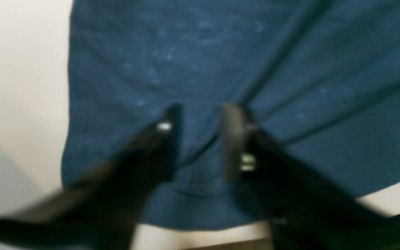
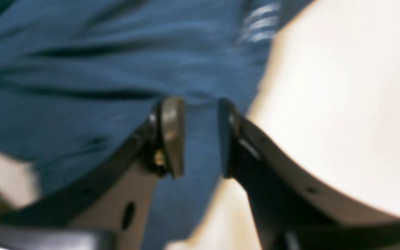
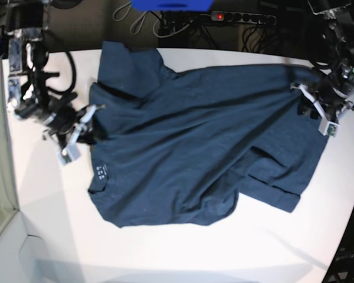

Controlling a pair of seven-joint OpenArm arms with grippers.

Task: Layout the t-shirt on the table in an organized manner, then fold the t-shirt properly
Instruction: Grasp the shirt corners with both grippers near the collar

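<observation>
Fabric fills most of all three views: a dark navy-blue short-sleeved cotton t-shirt [image 3: 200,141] lies spread across the large smooth white matte table [image 3: 165,253], stretched between the two arms with long creases running from one side to the other. Only the base view shows the whole garment, with one sleeve up near the table's far edge, the other toward the near right, and the small white printed label [image 3: 102,172] by the neck at the left.

The left wrist view shows the left gripper [image 1: 200,114] with its dark jaws parted, a gap of blue cloth visible between them; folds converge toward the tips, but the blur leaves it unclear whether any cloth is pinched. In the base view this gripper [image 3: 310,100] sits at the shirt's right edge.

The right wrist view shows the right gripper [image 2: 200,114] likewise parted, its fingers [image 2: 172,135] astride the shirt's edge where blue cloth meets white tabletop; blurred white stripes, probably the label [image 2: 260,22], appear at the top. From the base view the same gripper [image 3: 93,124] reaches the neck side, and its opening cannot be read there.
</observation>
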